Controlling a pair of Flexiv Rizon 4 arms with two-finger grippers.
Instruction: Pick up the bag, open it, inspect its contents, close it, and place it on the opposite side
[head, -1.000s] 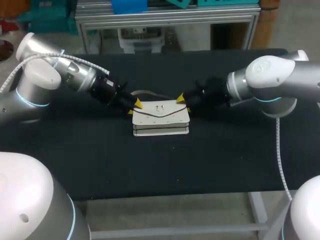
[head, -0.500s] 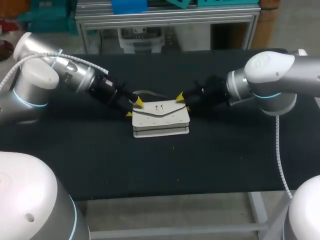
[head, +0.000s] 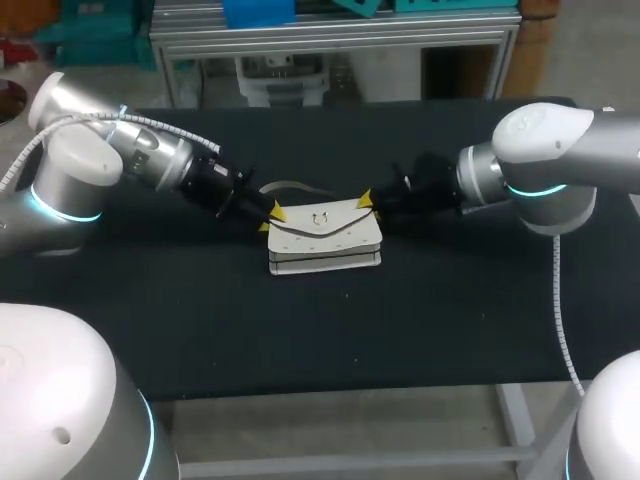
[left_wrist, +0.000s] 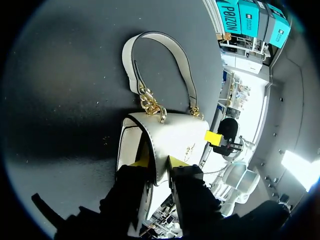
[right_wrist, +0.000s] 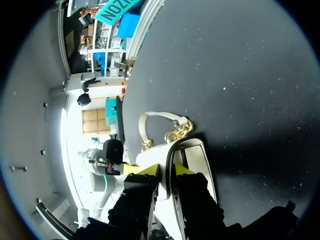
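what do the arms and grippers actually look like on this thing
Both the left arm and right arm are glossy silver-white tubes with rounded joints, each ringed by a thin glowing cyan band. A white ribbed cable trails from each. The wrists turn black, ending in the left gripper and right gripper, each black with two bright yellow tips.
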